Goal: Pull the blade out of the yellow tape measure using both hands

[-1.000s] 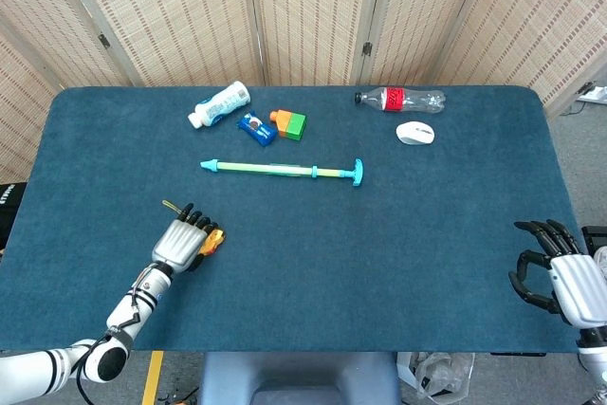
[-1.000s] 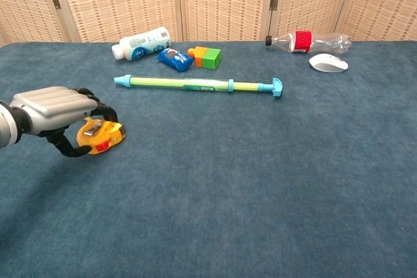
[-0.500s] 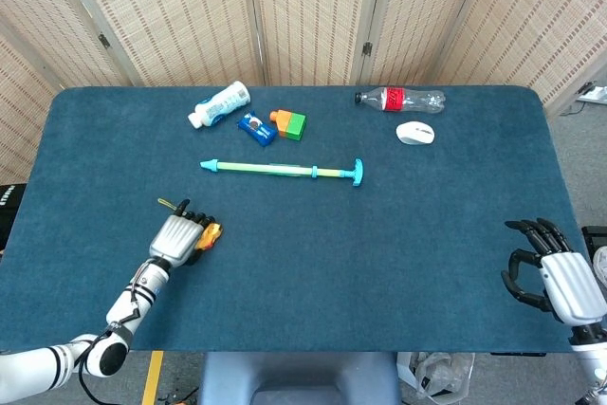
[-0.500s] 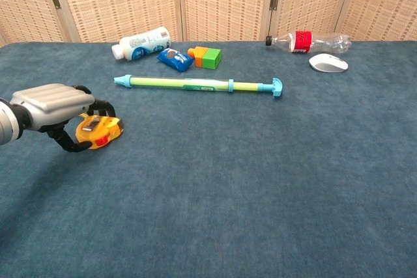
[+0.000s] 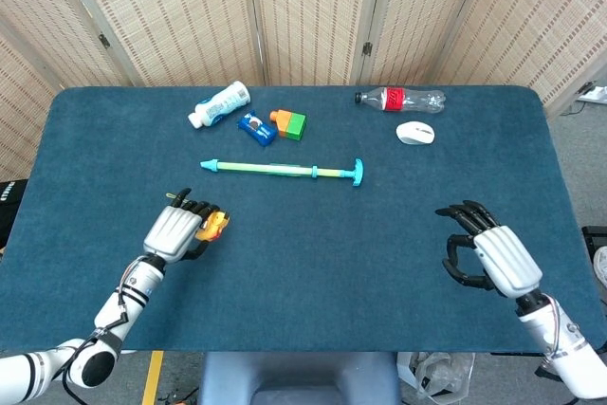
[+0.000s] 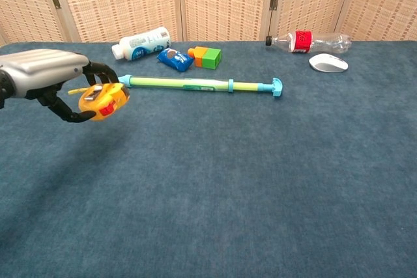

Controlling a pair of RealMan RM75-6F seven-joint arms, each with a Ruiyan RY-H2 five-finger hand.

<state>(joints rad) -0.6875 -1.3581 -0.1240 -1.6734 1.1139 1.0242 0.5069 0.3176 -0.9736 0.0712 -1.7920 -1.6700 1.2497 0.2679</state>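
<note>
My left hand (image 5: 177,231) (image 6: 49,81) grips the yellow tape measure (image 6: 103,101) (image 5: 215,225) and holds it lifted above the blue table at the left. A short yellow strip sticks out near the hand's far side in the head view. My right hand (image 5: 491,257) hovers over the right part of the table with its fingers curled and nothing in them. It shows only in the head view and is far from the tape measure.
A long green and cyan pump-like rod (image 5: 283,170) (image 6: 199,84) lies across the middle. Behind it are a white bottle (image 5: 219,104), a blue packet (image 5: 256,127), orange and green blocks (image 5: 288,123), a clear bottle with a red label (image 5: 400,100) and a white mouse (image 5: 415,134).
My left hand has lifted the tape measure off the table and carried it up and slightly forward. My right hand has moved in from the right edge toward the table's middle.
</note>
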